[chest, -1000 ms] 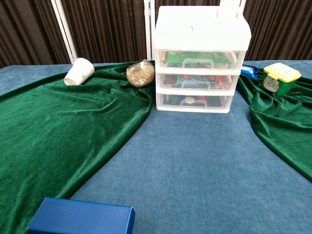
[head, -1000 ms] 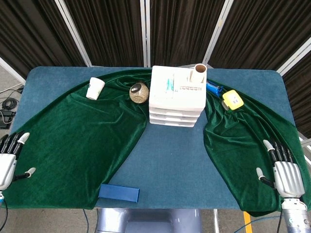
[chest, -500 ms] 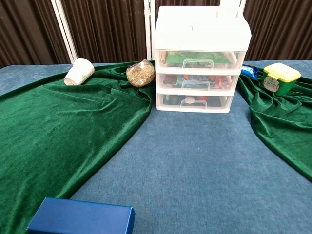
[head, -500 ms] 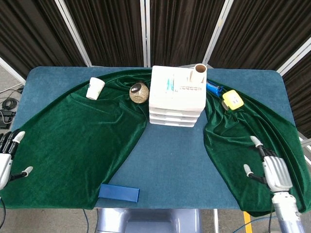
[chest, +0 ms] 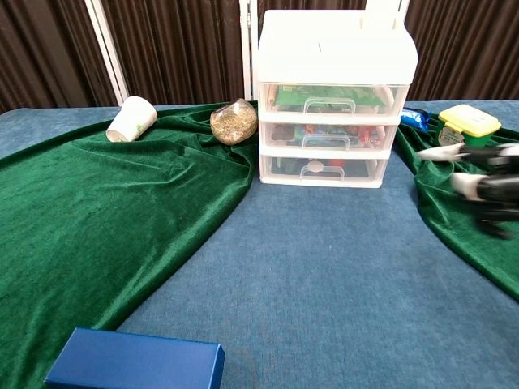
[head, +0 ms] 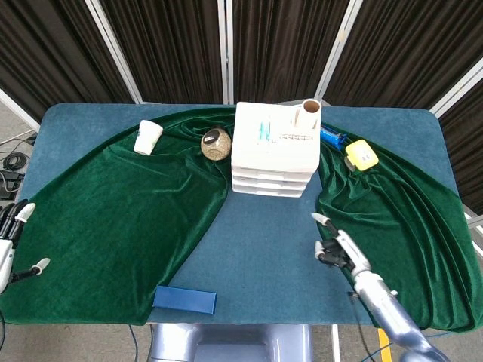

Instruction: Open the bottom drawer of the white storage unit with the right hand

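The white storage unit (head: 273,158) (chest: 334,97) stands at the back middle of the table with three clear drawers, all pushed in. Its bottom drawer (chest: 321,170) (head: 266,189) has a small handle at the front centre. My right hand (head: 337,248) (chest: 482,182) hovers over the blue table, in front and to the right of the unit, apart from it. Its fingers are spread and hold nothing; it looks blurred in the chest view. My left hand (head: 9,241) sits at the far left table edge, fingers apart and empty.
Green velvet cloth (head: 121,204) drapes both sides of the table. A white cup (head: 148,137) and a round jar (head: 216,144) lie left of the unit. A yellow-lidded container (chest: 468,130) sits to its right, a cardboard tube (head: 309,113) on top of the unit. A blue box (head: 185,300) lies at the front edge.
My right hand has swung from the right table edge inward to the left and forward, now showing in the chest view. My left hand rose slightly at the left edge.
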### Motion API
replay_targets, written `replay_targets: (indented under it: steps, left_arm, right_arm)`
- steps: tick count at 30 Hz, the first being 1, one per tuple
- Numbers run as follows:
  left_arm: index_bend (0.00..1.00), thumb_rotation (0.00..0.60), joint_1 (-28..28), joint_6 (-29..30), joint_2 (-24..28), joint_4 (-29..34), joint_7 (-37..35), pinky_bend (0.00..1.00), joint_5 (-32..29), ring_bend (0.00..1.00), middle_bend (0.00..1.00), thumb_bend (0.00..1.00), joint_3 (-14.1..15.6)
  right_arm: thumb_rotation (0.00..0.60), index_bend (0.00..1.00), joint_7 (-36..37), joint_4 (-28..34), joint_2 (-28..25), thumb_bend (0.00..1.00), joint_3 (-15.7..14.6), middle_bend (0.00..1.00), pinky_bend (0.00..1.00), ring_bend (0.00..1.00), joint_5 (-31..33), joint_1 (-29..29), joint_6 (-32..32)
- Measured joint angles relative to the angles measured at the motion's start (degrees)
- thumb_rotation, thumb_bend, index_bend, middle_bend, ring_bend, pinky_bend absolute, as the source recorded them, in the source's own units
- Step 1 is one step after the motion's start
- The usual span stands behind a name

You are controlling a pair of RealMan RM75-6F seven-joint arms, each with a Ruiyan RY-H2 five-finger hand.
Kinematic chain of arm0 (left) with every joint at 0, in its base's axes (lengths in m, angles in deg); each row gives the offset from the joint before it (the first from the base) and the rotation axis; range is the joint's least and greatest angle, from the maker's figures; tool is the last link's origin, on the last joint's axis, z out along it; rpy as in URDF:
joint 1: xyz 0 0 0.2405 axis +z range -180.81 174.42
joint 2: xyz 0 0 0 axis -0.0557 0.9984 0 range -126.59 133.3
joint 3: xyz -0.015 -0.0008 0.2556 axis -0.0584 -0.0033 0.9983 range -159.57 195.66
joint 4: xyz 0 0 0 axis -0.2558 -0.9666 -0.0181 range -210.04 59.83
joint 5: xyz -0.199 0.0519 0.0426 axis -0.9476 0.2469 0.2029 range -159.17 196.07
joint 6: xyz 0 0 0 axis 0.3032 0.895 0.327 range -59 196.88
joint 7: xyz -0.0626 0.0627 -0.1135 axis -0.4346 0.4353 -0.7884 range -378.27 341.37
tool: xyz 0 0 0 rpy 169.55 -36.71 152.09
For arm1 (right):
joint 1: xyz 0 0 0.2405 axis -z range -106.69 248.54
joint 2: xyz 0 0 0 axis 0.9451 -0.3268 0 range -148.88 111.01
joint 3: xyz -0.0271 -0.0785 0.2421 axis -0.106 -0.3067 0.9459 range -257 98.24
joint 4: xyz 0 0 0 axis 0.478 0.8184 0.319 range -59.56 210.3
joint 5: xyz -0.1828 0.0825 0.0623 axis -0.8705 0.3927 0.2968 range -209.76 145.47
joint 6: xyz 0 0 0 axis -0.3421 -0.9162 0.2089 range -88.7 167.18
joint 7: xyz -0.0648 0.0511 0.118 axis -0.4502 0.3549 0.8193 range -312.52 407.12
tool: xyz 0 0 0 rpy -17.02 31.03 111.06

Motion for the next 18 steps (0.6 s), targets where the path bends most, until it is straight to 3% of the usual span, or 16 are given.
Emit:
replay_targets:
  steps: [8, 18]
  left_arm:
    - [0.00, 0.600, 0.17, 0.51, 0.17, -0.32, -1.07, 0.00, 0.10, 0.00, 0.00, 0.04, -0.15]
    - [0.00, 0.600, 0.05, -0.09, 0.57, -0.55, -2.59, 0.00, -0.62, 0.00, 0.00, 0.04, -0.43]
  right_arm:
    - [0.600, 0.11, 5.52, -10.00, 11.06, 0.66, 4.02, 0.91, 0.81, 0.94, 7.05, -5.44, -5.43]
    - [0.600, 0.16, 6.86, -17.19, 20.12, 0.66, 6.22, 0.91, 0.81, 0.94, 11.71, -8.63, -7.84]
